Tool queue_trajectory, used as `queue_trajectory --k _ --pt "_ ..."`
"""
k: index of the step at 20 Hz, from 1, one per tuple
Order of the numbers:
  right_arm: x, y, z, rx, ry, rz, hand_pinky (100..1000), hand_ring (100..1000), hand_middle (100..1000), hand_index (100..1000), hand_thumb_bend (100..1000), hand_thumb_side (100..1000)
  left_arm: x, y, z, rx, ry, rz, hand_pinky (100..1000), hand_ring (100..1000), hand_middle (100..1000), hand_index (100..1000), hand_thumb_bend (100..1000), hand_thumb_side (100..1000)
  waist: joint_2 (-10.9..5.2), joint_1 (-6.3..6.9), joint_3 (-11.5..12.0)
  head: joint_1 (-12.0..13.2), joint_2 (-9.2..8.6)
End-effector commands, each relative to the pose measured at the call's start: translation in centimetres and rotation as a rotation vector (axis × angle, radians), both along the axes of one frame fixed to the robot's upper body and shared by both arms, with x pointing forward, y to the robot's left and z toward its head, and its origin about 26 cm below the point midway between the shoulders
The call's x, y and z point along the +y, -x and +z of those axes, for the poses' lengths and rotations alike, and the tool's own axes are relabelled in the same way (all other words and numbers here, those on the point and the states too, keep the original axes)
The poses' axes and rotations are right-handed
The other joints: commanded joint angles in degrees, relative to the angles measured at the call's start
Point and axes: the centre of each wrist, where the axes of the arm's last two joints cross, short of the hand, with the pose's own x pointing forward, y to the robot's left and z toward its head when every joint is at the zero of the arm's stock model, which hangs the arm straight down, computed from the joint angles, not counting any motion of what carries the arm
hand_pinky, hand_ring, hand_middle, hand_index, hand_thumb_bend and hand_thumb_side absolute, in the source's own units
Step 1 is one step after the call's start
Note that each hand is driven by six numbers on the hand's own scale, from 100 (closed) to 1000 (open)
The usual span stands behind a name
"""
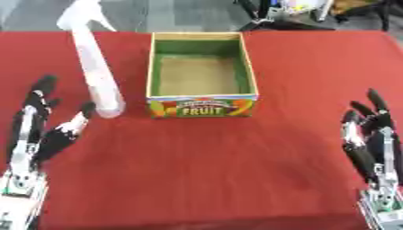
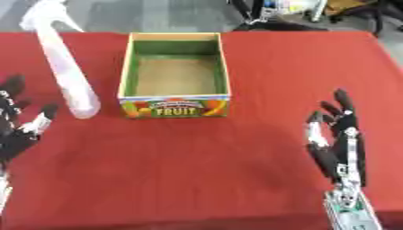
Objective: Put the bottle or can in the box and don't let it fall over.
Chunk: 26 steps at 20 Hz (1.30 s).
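The counter [image 1: 236, 170] is covered edge to edge with a red cloth and carries every item described here. The landmark is the fruit box [image 1: 202, 108], an open-topped cardboard carton with green inner walls, a bare brown floor and a printed front panel reading FRUIT; it sits near the far middle of the counter and holds nothing. The spray bottle [image 1: 98, 76], a tall, pale, translucent container with a white trigger head, stands upright on the cloth just beside the left wall of the box, apart from it, with its base about level with the front panel and its trigger head rising past the far edge of the box. The left hand [image 1: 35, 130] lies near the front left of the box, below and to the left of the bottle base; its fingers are extended and spread, pointing away from the robot, and its thumb tip reaches close to the bottle base, though contact cannot be confirmed. This hand has hold of nothing. The right hand [image 2: 340, 139] rests well apart from the box, toward the front right of it, with its fingers straight and pointing away from the robot; it also holds nothing.
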Motion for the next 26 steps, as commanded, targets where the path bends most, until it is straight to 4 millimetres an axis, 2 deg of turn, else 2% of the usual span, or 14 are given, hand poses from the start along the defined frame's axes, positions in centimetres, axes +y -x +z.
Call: queue_trajectory --k 1,7,15,26 --pt "-0.4 -0.2 0.6 -0.018 0.021 0.003 796 868 1000 962 100 470 0.6 -1.0 1.5 -0.026 -0.02 -0.002 914 1000 954 910 605 392 -0.84 0.16 -0.2 -0.12 -0.48" --pt "-0.4 -0.2 0.6 -0.016 0.019 0.006 796 868 1000 962 100 470 0.6 -3.2 2.4 -0.028 -0.009 0.008 913 1000 954 911 609 389 -0.89 0.14 -0.39 -0.22 -0.55" --pt "-0.3 -0.2 0.6 -0.016 0.018 0.011 796 868 1000 962 100 470 0.8 -6.2 2.4 0.012 0.004 -0.014 914 1000 955 913 621 402 -0.92 -0.01 -0.74 -0.51 -0.6" --pt "-0.2 -0.3 0.6 -0.014 0.016 0.02 797 869 1000 963 100 470 0.0 -8.4 2.4 0.049 -0.001 -0.112 914 1000 956 916 636 425 -0.89 -0.18 -1.17 -0.65 -0.7"
